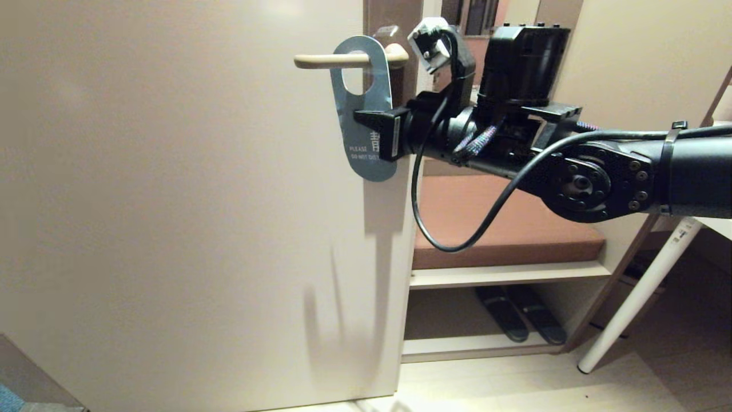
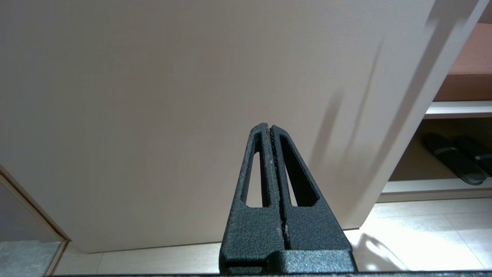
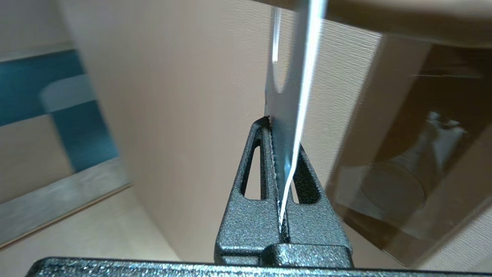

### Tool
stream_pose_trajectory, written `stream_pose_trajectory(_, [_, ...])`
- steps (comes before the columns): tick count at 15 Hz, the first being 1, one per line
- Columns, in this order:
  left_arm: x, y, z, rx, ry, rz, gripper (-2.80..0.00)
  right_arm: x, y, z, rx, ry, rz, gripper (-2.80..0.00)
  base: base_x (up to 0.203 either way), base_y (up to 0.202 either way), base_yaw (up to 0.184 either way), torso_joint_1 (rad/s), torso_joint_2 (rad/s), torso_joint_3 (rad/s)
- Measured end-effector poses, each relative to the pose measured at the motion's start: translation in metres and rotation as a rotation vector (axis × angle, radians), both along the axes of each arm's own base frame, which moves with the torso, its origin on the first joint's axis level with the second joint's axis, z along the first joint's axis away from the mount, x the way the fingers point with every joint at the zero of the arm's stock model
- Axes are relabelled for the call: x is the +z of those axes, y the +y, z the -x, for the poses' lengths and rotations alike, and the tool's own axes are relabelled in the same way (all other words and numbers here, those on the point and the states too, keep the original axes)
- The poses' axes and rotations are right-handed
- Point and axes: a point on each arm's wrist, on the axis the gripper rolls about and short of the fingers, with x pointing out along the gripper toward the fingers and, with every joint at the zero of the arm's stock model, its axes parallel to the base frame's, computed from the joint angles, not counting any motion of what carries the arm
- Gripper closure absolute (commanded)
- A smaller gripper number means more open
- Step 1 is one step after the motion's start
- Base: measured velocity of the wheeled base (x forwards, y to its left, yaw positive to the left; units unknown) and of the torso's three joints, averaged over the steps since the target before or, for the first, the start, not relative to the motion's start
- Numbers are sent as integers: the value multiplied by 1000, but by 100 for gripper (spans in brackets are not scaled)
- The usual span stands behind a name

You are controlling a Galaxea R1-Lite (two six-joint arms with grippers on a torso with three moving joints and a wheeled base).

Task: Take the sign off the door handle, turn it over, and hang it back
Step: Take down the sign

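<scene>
The sign [image 1: 366,109] hung on the handle [image 1: 329,59] of the door [image 1: 171,200], the lever passing through its round hole. Its blue face, lettered "PLEASE DO NOT DISTURB", faced outward, and it hung slightly tilted, with its lower end swung toward the door's free edge. The handle projected level from a brownish backplate [image 1: 394,17] on the door's latch side.

The right gripper [image 1: 382,135] reached in from the side of the free edge and was clamped on the sign's edge at about mid-height, below the hole. In the right wrist view the card [image 3: 286,115] ran edge-on between the two closed fingers [image 3: 250,181], with the glossy backplate [image 3: 403,154] close beside it.

The left gripper [image 2: 270,129] was low in front of the door's lower part, its fingers pressed together and holding nothing; it did not touch the door.

Beyond the door's free edge stood a shelf unit [image 1: 509,274] with dark slippers [image 1: 517,312] in its lower compartment, and a white leg [image 1: 640,297] slanted to the floor.
</scene>
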Motion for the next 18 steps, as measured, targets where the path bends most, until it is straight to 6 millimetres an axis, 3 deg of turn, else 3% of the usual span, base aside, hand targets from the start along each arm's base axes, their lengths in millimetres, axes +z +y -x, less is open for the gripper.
stream_pose_trajectory(18, [0,0,0,0,0,0,0,5,30,16,-284,1,-27,0,0,0,0,0,0,0])
